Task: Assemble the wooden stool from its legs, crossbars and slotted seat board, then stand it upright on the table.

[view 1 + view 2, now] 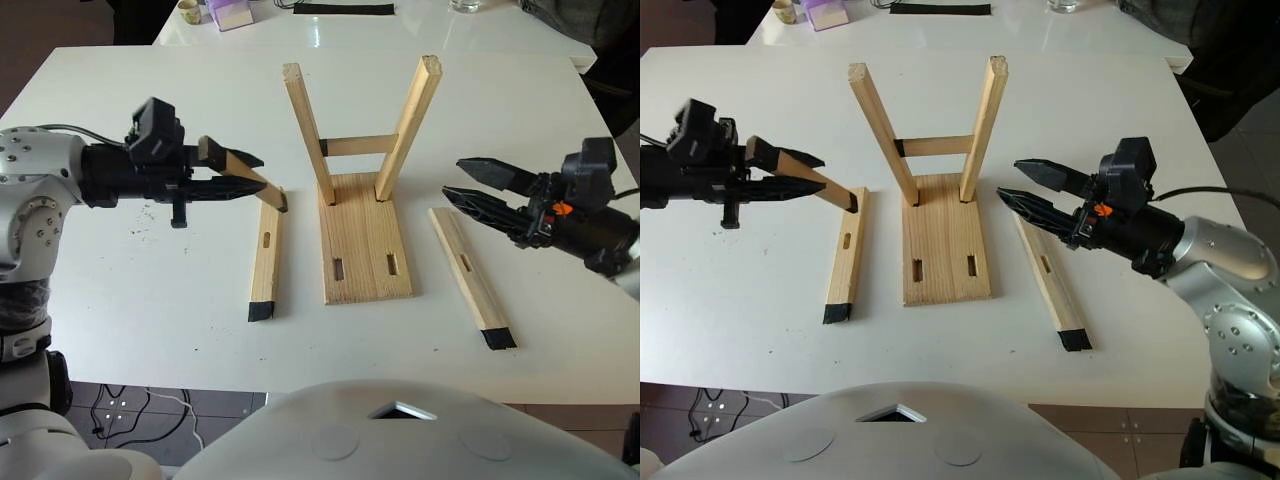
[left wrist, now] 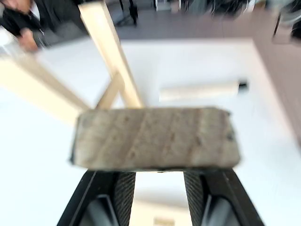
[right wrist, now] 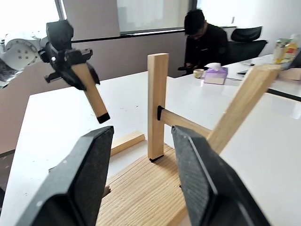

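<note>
Table: white, smooth and glossy.
Left loose leg: pale wood of square section, laid flat just left of the board; a black cap was noted on its near end and one slot at mid-length.
Right loose leg: same wood, same black near cap, laid flat just right of the board and angled slightly outward.
Seat board: flat rectangular plank with lengthwise grain, laid at the table's middle; two open slots were seen near its near edge.
Right gripper: black, textured pads; fingers part open with nothing between them, held over the table near the far end of the right loose leg.
Left gripper: closed on a short crossbar, pale wood with a black tip, tilted down above the far end of the left loose leg and not touching it.
Fitted legs: two were stood in the board's far end, splayed apart towards their tops.
Fitted crossbar: joined between them, about halfway up.
Tissue box: purple, on the far table, a white tissue showing at its top.
Cup: beside the box; contents could not be told.
</note>
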`<state>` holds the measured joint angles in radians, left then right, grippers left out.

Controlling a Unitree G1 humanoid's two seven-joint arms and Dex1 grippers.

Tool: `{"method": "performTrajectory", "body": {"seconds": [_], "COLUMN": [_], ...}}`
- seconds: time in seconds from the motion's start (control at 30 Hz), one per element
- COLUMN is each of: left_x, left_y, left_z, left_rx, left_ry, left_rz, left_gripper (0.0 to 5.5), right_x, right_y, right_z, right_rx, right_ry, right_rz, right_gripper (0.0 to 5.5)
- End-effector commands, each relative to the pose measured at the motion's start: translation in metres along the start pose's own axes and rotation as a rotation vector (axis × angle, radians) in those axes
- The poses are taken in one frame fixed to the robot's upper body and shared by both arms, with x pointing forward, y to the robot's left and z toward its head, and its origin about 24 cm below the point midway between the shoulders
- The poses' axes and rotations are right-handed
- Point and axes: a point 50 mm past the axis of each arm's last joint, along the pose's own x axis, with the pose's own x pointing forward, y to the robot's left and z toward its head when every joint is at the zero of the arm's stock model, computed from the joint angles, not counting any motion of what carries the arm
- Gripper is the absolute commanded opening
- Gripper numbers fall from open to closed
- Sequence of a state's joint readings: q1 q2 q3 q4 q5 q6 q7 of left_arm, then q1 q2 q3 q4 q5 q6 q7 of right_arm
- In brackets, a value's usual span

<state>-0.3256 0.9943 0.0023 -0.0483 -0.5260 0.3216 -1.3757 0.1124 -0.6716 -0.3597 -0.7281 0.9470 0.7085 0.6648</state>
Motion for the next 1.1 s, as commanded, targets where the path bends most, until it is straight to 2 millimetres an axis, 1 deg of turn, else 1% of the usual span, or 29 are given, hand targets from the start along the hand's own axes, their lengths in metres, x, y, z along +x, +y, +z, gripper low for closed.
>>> {"method": "performTrajectory", "body": {"seconds": [0.03,0.13,0.3,0.4,0.53,0.67,0.9,1.0,1.1], "left_x": [0.007,0.010,0.009,0.007,0.011,0.013,0.008,0.011,0.021], "left_y": [0.011,0.009,-0.004,-0.010,-0.015,-0.021,-0.032,-0.036,-0.043], "left_z": [-0.030,-0.042,-0.053,-0.054,-0.055,-0.063,-0.071,-0.080,-0.090], "left_rx": [0.124,0.121,0.106,0.102,0.120,0.115,0.044,0.033,-0.025], "left_ry": [0.065,0.046,0.068,0.084,0.103,0.137,0.210,0.254,0.253], "left_rz": [0.012,-0.009,-0.049,-0.082,-0.114,-0.134,-0.210,-0.229,-0.255], "left_gripper": [1.29,1.29,1.29,1.29,1.29,1.29,1.29,1.29,1.29], "right_x": [0.007,0.010,0.010,0.010,0.012,0.014,0.014,0.016,0.019], "right_y": [0.002,0.003,0.000,0.000,0.000,0.001,-0.001,-0.002,-0.003], "right_z": [-0.009,-0.014,-0.015,-0.014,-0.017,-0.017,-0.019,-0.021,-0.024], "right_rx": [-0.040,-0.051,-0.073,-0.078,-0.079,-0.082,-0.093,-0.096,-0.102], "right_ry": [0.003,0.019,0.024,0.020,0.022,0.021,0.036,0.041,0.057], "right_rz": [-0.047,-0.042,-0.050,-0.050,-0.058,-0.050,-0.056,-0.058,-0.050], "right_gripper": [2.26,2.26,2.26,2.26,2.26,2.26,2.26,2.26,2.26]}}
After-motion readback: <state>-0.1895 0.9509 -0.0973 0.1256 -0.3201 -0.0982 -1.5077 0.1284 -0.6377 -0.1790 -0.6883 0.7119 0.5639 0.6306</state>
